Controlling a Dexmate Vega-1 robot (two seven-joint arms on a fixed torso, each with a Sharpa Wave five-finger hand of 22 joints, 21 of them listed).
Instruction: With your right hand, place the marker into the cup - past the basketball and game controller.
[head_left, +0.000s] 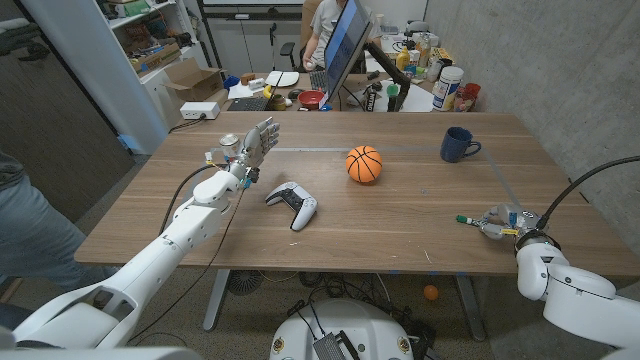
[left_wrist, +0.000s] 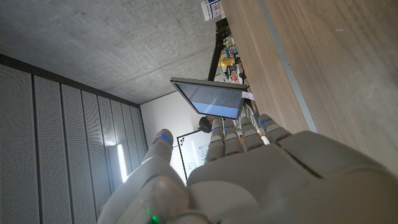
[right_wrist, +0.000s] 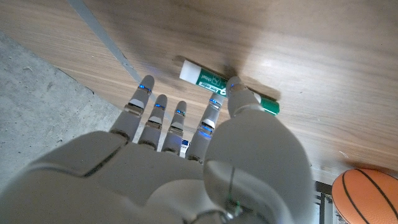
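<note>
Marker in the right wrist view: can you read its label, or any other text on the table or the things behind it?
Marker: green print on the white barrel, too blurred to read.
Basketball: no readable text.
Cup: plain, no text.
Game controller: no readable marks.
Bottles and boxes behind the table: labels too small to read.

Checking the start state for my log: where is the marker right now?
In the head view the marker lies on the table near its right front edge, just under the right hand, well short of the cup.
</note>
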